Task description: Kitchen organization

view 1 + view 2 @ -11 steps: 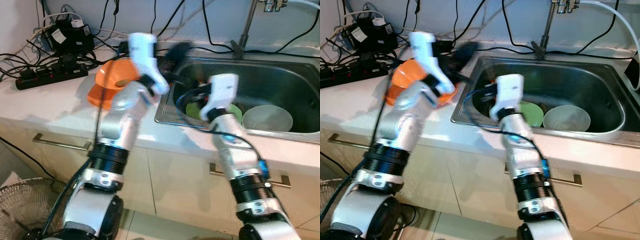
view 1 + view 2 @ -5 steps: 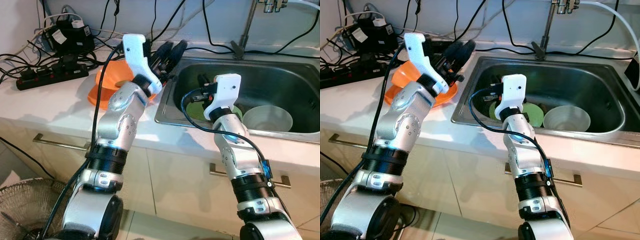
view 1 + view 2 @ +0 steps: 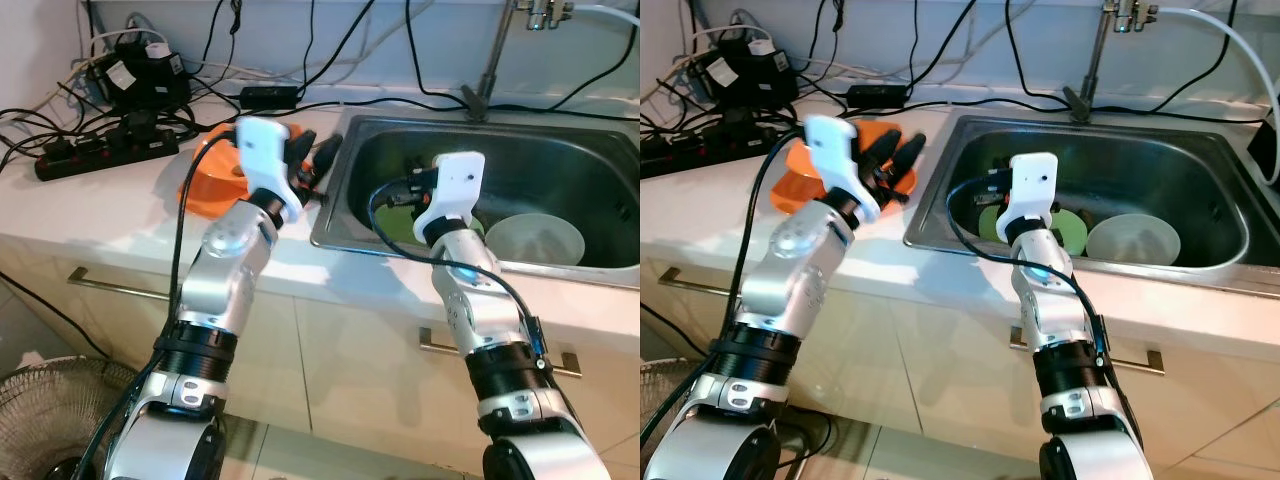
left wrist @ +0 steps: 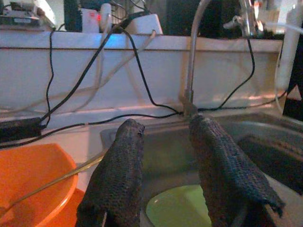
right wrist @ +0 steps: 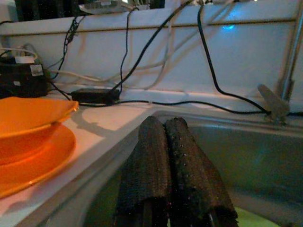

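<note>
Left eye view gives you the white counter (image 3: 120, 215) with the steel sink (image 3: 590, 145) set into it at 2 o'clock. Your left gripper (image 3: 318, 160) hangs over the counter just beside the sink's near-left corner, its fingers (image 4: 118, 175) spread apart with nothing between them. Directly behind it, toward 10 o'clock, you have the orange bowl (image 3: 215, 160) sitting on an orange plate (image 3: 200, 195); the gripper partly covers both, and you cannot tell whether it touches them.

Your right gripper (image 5: 173, 175) reaches into the left half of the sink, above the basin floor. In the right wrist view its fingers (image 5: 149, 165) are pressed together and hold nothing. Below and beyond it lies a green plate (image 3: 1068, 228) on the sink bottom, and just beside that, at 3 o'clock, stands a pale bowl (image 3: 535, 240), upright and open upward. The two look close enough to touch, though the arm hides the join.

At 12 o'clock the faucet (image 3: 495, 50) rises from the back rim of the sink. Black cables (image 3: 310, 40) trail down the wall and along the counter's back edge. At 10 o'clock you see a black power strip (image 3: 100, 150) and a cluster of adapters (image 3: 140, 70) in the corner. At 7 o'clock, on the floor below the cabinet fronts, a wire fan guard (image 3: 50, 410) shows.
</note>
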